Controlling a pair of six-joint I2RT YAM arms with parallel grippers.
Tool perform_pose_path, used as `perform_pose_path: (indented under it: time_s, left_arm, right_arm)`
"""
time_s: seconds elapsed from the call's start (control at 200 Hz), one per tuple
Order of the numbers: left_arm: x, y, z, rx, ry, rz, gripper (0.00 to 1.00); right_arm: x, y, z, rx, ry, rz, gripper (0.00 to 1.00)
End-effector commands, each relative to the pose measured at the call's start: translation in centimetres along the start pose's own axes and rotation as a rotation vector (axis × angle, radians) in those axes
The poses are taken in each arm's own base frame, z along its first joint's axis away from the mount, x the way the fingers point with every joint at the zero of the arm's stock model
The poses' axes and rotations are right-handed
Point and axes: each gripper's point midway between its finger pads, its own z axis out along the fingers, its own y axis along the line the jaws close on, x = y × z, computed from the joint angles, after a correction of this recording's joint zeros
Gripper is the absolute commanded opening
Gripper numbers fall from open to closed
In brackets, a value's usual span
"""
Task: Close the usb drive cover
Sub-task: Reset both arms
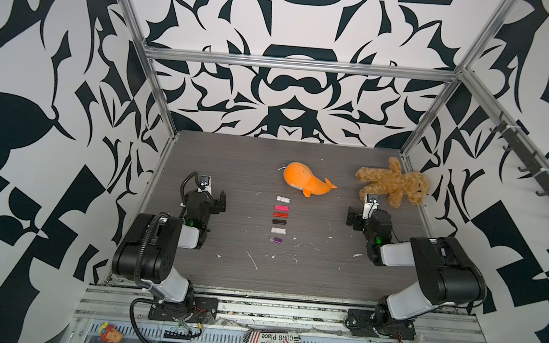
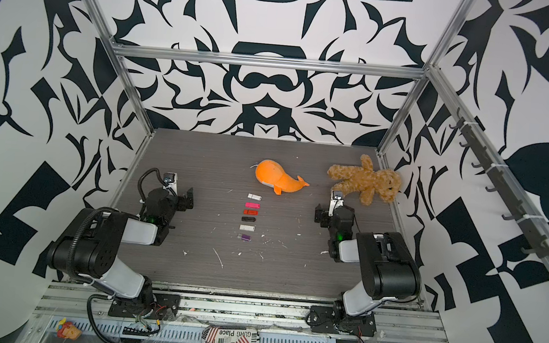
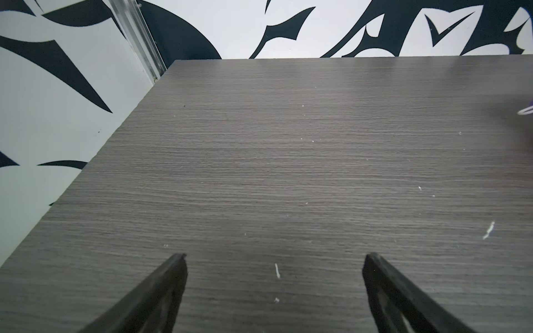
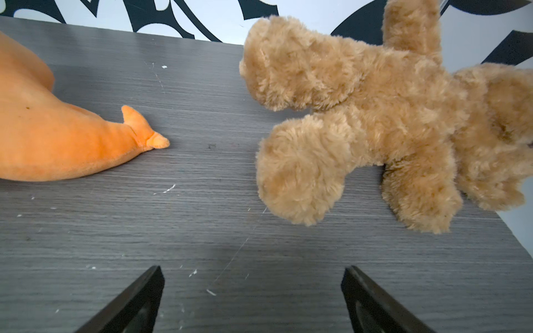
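Note:
Several small usb drives lie in a column at the middle of the grey table [image 1: 324, 278] in both top views: white [image 1: 283, 199], pink [image 1: 281, 208], red [image 1: 280, 214], black [image 1: 279, 222], silver [image 1: 278, 230] and purple [image 1: 278, 240]. The purple one [image 2: 246, 237] shows a pale end on its left side; whether a cover sits there I cannot tell. My left gripper [image 1: 221, 201] [image 3: 275, 258] stands open left of the column, over bare table. My right gripper [image 1: 351, 218] [image 4: 252, 269] stands open to the right, nothing between its fingers. Neither wrist view shows the drives.
An orange whale plush [image 1: 306, 182] [image 4: 57, 138] lies behind the column. A brown teddy bear [image 1: 394, 183] [image 4: 375, 121] lies at the back right, just beyond my right gripper. White crumbs [image 1: 251, 260] dot the table. Patterned walls close in the left, back and right sides.

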Motion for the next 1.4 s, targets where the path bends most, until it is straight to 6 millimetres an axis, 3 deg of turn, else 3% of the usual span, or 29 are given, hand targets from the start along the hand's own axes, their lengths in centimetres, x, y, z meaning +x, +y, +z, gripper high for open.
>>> perform_pose_path:
  time_s: [0.0,0.275,0.355,0.385,0.435,0.48,0.55,0.595,0.635,0.665,0.74,0.84,1.4]
  left_arm:
    - [-0.6,-0.1,0.1,0.014,-0.016,-0.008,0.99]
    - [-0.7,-0.1,0.0,0.016,-0.02,-0.008,0.99]
    - [-0.6,-2.8,-0.2,0.171,-0.016,0.056,0.99]
    - [-0.5,-3.0,-0.6,0.189,-0.022,0.058,0.99]
    - [-0.5,-3.3,-1.1,0.208,-0.042,0.067,0.99]
    - [-0.7,-2.2,-0.9,0.139,-0.06,0.044,0.99]
    - [-0.8,1.5,-0.3,-0.078,-0.047,-0.043,0.99]
    - [-0.5,1.1,-0.1,-0.047,-0.015,-0.045,0.99]
    - [-0.4,-0.8,0.0,0.068,0.0,-0.005,0.99]
    - [-0.5,-2.2,0.0,0.143,-0.006,0.041,0.99]
    - [-0.6,-2.0,-0.2,0.137,-0.023,0.032,0.99]
    - [-0.5,-2.1,0.0,0.139,-0.003,0.033,0.99]
    - [-0.5,-2.0,-0.1,0.135,-0.008,0.034,0.99]
  right_arm:
    - [-1.6,-0.3,0.1,0.018,-0.039,0.012,1.0]
    - [-1.6,0.1,0.0,-0.002,-0.043,0.006,1.0]
    - [-1.6,1.7,-0.5,-0.11,-0.062,-0.026,1.0]
    - [-1.6,2.8,-1.1,-0.187,-0.088,-0.048,1.0]
    - [-1.5,2.9,-2.0,-0.203,-0.128,-0.049,1.0]
    - [-1.6,2.0,-1.9,-0.151,-0.141,-0.02,1.0]
    - [-1.7,-1.7,-1.2,0.062,-0.111,0.072,1.0]
    - [-1.5,-3.7,-1.0,0.178,-0.084,0.119,1.0]
    - [-1.4,-2.8,-0.8,0.124,-0.072,0.088,1.0]
    - [-1.6,-0.7,-0.7,0.002,-0.078,0.048,1.0]
    - [-1.6,1.9,-0.8,-0.143,-0.086,-0.021,1.0]
    - [-1.6,0.9,-0.5,-0.09,-0.068,0.008,1.0]
    - [-1.5,1.2,0.0,-0.098,-0.048,-0.008,1.0]
